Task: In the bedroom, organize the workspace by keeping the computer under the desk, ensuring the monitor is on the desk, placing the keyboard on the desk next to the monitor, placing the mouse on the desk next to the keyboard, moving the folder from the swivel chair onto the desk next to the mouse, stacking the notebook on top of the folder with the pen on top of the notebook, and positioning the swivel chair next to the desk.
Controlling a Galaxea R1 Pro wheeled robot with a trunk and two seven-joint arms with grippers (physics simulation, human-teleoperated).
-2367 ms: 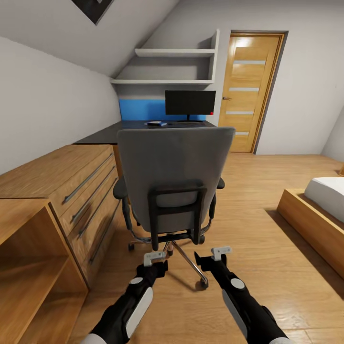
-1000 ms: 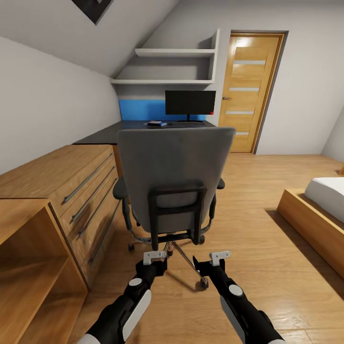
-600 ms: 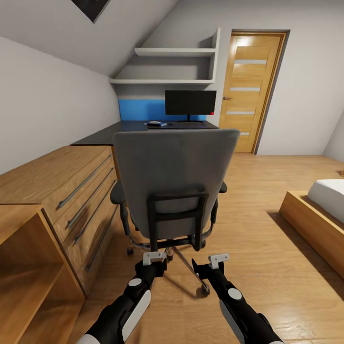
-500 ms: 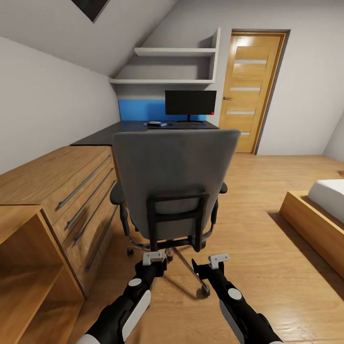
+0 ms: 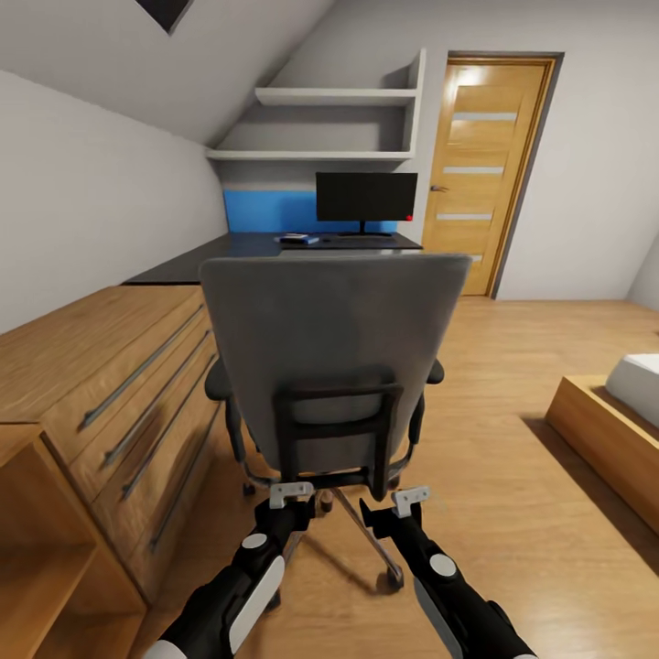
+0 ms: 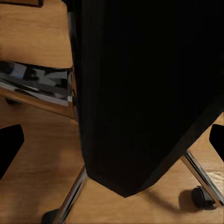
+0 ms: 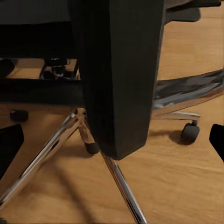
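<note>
The swivel chair [image 5: 329,348] stands right in front of me with its grey back towards me, hiding its seat. My left gripper [image 5: 293,492] and right gripper [image 5: 409,500] hang low behind its black back frame [image 6: 140,93], both open. Their dark fingertips [image 6: 9,149] [image 7: 9,144] sit wide apart. The chrome base [image 7: 42,154] and castors show below. Beyond the chair the monitor [image 5: 366,197] stands on the black desk [image 5: 220,252]. A blue folder [image 5: 298,240] lies to its left with something dark on it. Keyboard, mouse, pen and computer I cannot make out.
Light wooden drawer cabinets [image 5: 110,384] run along my left, close to the chair. A wooden door [image 5: 480,165] is at the back right, and white shelves [image 5: 320,124] hang above the desk. A bed [image 5: 622,412] sits at the right. Open plank floor [image 5: 494,412] lies between chair and bed.
The camera has moved forward, so the chair, cabinets and desk look larger and nearer. Both grippers now sit closer under the chair's back frame. Their jaws stay open.
</note>
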